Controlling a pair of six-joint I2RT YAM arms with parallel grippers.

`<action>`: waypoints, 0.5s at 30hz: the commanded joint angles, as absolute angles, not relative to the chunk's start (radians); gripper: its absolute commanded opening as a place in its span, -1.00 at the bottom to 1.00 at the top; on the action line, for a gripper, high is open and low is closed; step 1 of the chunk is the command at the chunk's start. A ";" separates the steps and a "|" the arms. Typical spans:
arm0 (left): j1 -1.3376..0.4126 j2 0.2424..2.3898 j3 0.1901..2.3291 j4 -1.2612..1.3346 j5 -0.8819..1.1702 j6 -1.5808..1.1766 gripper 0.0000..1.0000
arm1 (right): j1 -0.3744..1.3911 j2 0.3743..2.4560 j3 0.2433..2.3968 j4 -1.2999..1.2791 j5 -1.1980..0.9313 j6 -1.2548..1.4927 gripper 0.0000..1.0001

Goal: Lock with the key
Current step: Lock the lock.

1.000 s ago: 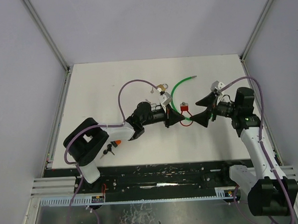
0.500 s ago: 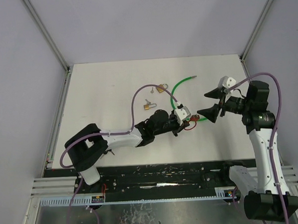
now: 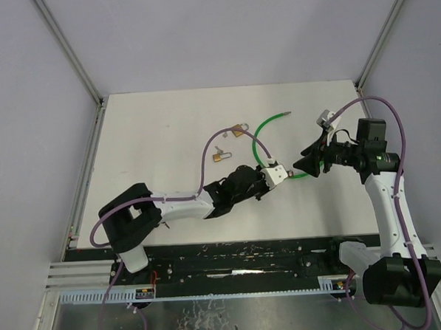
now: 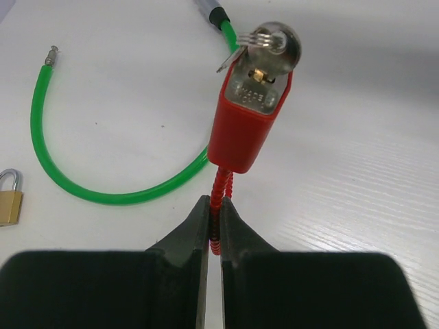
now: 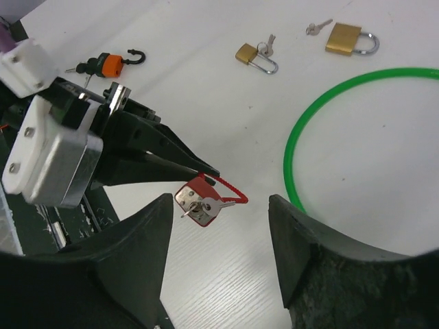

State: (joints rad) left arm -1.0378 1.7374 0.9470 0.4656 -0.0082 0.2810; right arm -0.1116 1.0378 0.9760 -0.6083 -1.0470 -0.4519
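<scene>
At 12 o'clock in the left wrist view, the red padlock [image 4: 247, 130] sits with the key [image 4: 271, 42] in it — left gripper [image 4: 213, 214] clamped on its cable shackle [image 4: 219, 188]. Right gripper [image 5: 219, 202] gapes wide, touching nothing; only its camera catches the orange lock [image 5: 110, 65] at 11 o'clock.

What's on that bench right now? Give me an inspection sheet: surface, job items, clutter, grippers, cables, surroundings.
Surface: white table, no spills seen.
Job's things: red padlock held by its shackle, key in its keyhole.
Clutter: green cable; large brass padlock; small brass padlock; orange padlock.
Grippers: left gripper shut on the red padlock's shackle; right gripper open, facing the key, not touching it.
Cables: purple cable looping off each arm.
Surroundings: grey walls; metal rails; black strip along the table's front edge; grey floor.
</scene>
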 commanded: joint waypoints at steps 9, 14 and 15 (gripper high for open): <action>-1.061 1.762 0.974 0.531 -0.133 0.324 -0.99 | -0.040 1.046 0.906 -0.552 -0.955 -0.311 -0.19; -1.067 1.770 0.976 0.538 -0.160 0.325 -0.99 | -0.012 1.051 0.897 -0.536 -0.929 -0.299 -0.30; -1.068 1.770 0.976 0.538 -0.162 0.326 -0.99 | -0.009 1.052 0.897 -0.535 -0.928 -0.297 -0.32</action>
